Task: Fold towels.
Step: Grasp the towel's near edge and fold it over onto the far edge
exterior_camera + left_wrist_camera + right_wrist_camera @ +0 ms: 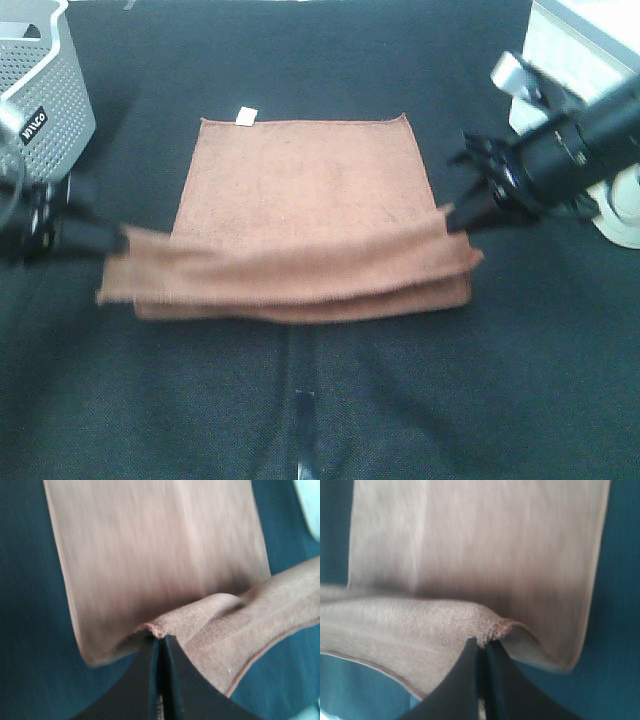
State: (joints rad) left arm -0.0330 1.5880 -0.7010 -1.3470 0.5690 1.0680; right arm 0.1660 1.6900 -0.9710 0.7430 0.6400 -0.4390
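Brown towel: tag edge far, lifted fold running left-right.

A matt, nubby terry-cloth towel lies on dark, matt fabric table cover.

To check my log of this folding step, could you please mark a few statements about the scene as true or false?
1. The left claw and right claw each pinch a corner of the towel. True.
2. The towel lies fully flat. False: one edge is lifted and held over the flat part.
3. A white tag sits at a far corner of the towel. True.
4. The grey basket stands on the towel. False: it stands apart from it, at the far left.
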